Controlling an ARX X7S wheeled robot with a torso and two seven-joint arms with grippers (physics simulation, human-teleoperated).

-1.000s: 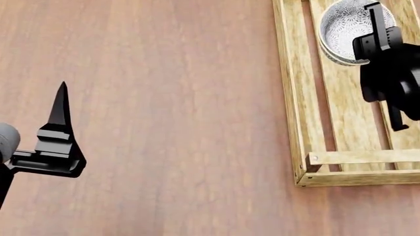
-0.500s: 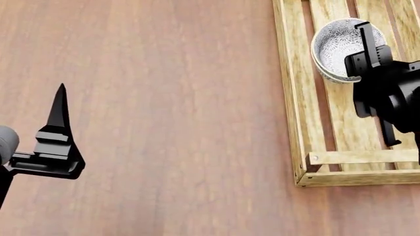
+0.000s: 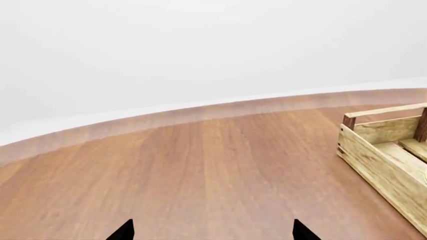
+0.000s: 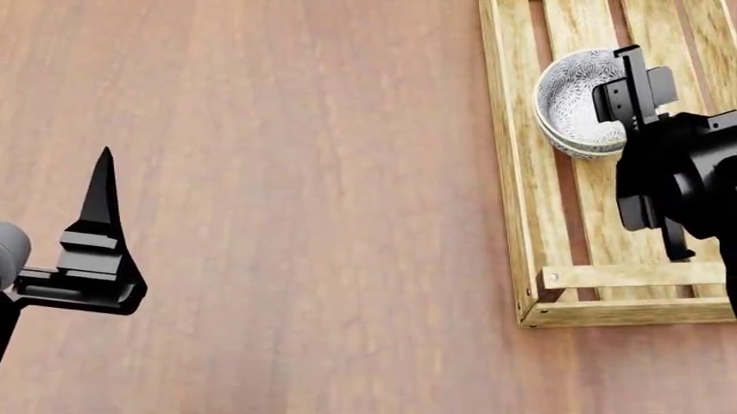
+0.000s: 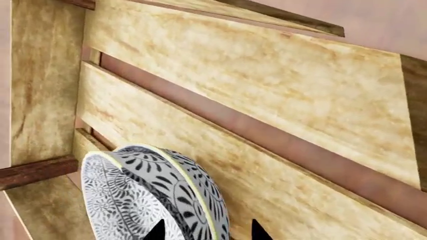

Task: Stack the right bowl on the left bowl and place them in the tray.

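Note:
Two patterned grey-and-white bowls (image 4: pixel 570 99) sit nested one inside the other, with both cream rims visible in the right wrist view (image 5: pixel 133 195). My right gripper (image 4: pixel 623 86) is partly open around their rim, one finger inside and one outside (image 5: pixel 207 231). The bowls are over the slats of the light-wood tray (image 4: pixel 507 172), close to its left plank side. I cannot tell if they touch the slats. My left gripper (image 4: pixel 103 198) is far to the left over bare table, open with nothing between its fingers (image 3: pixel 213 231).
The tray's near end rail and corner post (image 4: pixel 553 280) lie in front of my right arm. A corner of the tray (image 3: pixel 373 155) shows in the left wrist view. The brown wooden table (image 4: pixel 299 207) spreads between the two arms; its far edge (image 3: pixel 200 112) curves.
My right gripper has carried the nested bowls leftward and nearer within the tray, toward its left side. The left arm has stayed where it was.

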